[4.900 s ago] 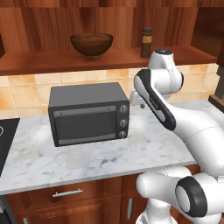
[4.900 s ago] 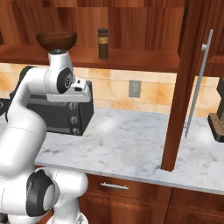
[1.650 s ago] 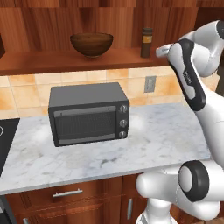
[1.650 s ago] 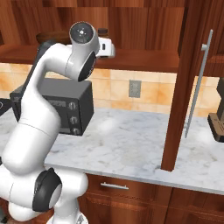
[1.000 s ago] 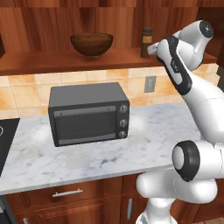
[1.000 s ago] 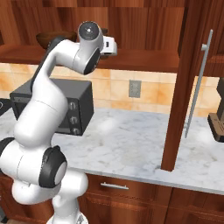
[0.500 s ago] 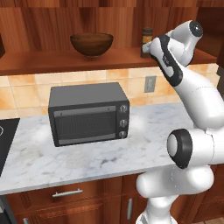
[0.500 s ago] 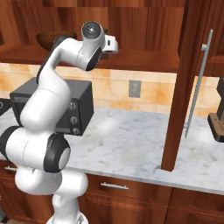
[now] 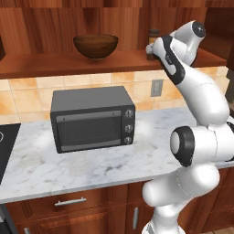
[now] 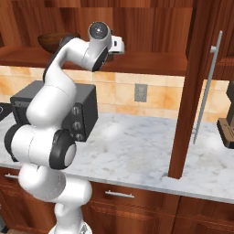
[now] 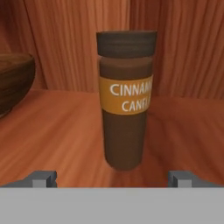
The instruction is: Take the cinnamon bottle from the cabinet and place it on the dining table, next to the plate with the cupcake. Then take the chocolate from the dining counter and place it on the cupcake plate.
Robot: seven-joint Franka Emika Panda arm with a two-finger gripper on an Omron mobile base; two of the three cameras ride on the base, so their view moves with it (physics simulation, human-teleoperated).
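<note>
The cinnamon bottle [image 11: 126,100] is a dark brown cylinder with an orange label and a darker cap. It stands upright on the plank shelf of the reddish-brown cabinet [image 9: 68,61]. In the left base view the bottle [image 9: 153,35] peeks over the hand at the shelf's right end. My gripper [image 11: 113,177] is open and level with the bottle's base. Both fingertips [image 11: 43,178] are spread wider than the bottle and stop just short of it, touching nothing. The raised hand also shows in the base views, gripper [image 9: 151,49] [image 10: 119,45]. The dining table, plate, cupcake and chocolate are out of view.
A round wooden bowl [image 9: 96,45] [image 11: 13,78] sits on the same shelf, left of the bottle. Below it a grey toaster oven [image 9: 91,119] stands on the marble counter [image 9: 151,155]. An open cabinet door with a long handle [image 10: 208,87] hangs to the right.
Over the last second the hand has moved left and inward along the shelf, closing on the bottle. The jaws stayed open. Nothing else moved.
</note>
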